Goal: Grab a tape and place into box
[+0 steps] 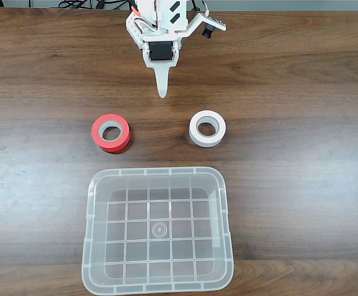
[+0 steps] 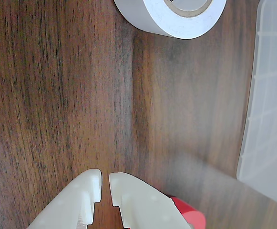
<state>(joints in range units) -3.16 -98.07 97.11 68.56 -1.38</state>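
My white two-finger gripper hangs nearly closed and empty above the wooden table, the small white tape roll lying flat between it and the clear plastic box

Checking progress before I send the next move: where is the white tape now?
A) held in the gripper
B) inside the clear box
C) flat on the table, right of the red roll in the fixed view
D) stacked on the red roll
C: the white tape lies on the bare table, apart from the red roll, the box and the gripper.
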